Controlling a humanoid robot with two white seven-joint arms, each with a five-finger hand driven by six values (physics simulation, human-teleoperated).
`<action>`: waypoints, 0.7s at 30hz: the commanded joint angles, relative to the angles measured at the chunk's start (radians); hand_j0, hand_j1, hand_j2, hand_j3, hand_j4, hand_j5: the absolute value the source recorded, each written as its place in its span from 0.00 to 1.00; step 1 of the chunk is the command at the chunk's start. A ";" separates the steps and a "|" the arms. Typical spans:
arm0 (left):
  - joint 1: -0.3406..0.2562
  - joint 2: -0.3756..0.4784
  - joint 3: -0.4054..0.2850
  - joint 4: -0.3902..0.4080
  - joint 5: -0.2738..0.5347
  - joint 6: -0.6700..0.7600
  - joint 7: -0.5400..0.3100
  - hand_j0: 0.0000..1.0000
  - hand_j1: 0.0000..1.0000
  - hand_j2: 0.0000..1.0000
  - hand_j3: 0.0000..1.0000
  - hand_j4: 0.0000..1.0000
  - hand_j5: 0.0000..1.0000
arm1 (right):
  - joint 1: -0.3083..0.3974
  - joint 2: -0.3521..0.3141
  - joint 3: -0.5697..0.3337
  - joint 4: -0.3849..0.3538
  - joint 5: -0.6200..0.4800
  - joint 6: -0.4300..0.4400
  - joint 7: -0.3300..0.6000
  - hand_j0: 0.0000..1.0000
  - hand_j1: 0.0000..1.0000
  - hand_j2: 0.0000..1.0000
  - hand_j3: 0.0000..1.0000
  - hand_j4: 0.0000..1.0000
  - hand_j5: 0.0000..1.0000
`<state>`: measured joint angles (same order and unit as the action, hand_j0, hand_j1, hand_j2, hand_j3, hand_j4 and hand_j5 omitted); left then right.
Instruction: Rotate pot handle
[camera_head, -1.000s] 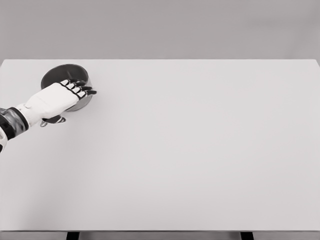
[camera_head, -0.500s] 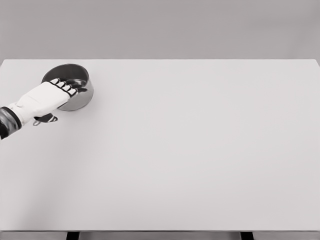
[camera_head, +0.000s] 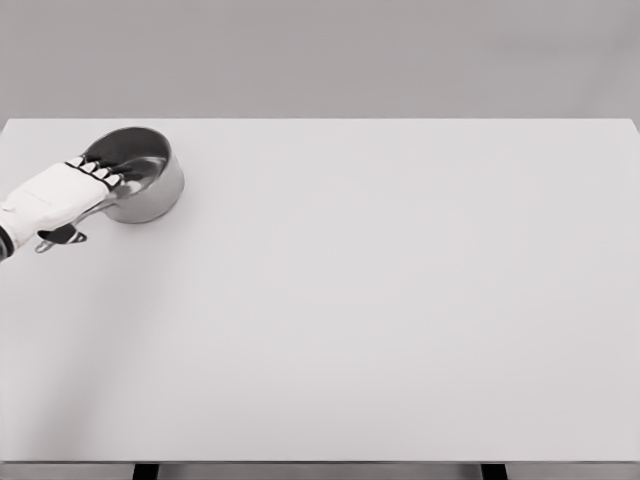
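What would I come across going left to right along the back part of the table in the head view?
White left robot hand with dark handle end below it → round grey metal pot → bare white table.

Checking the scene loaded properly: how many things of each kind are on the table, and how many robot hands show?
Pot: 1
Left hand: 1
Table: 1
Total: 3
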<state>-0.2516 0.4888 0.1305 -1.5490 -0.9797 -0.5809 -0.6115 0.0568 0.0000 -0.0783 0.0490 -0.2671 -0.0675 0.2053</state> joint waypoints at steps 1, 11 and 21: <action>0.000 0.010 0.006 0.018 0.004 0.003 0.001 1.00 1.00 1.00 1.00 1.00 1.00 | 0.000 0.000 0.000 0.000 0.000 0.000 0.000 1.00 1.00 1.00 1.00 1.00 1.00; -0.003 0.025 0.049 0.038 0.006 0.003 0.001 1.00 1.00 1.00 1.00 1.00 1.00 | 0.000 0.000 0.000 0.000 0.000 0.000 0.000 1.00 1.00 1.00 1.00 1.00 1.00; -0.061 0.027 0.046 0.139 0.004 0.004 0.001 1.00 1.00 1.00 1.00 1.00 1.00 | 0.000 0.000 0.000 0.000 0.000 0.000 0.000 1.00 1.00 1.00 1.00 1.00 1.00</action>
<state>-0.3160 0.5146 0.1772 -1.4310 -0.9793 -0.5794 -0.6114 0.0568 0.0000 -0.0783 0.0490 -0.2670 -0.0676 0.2053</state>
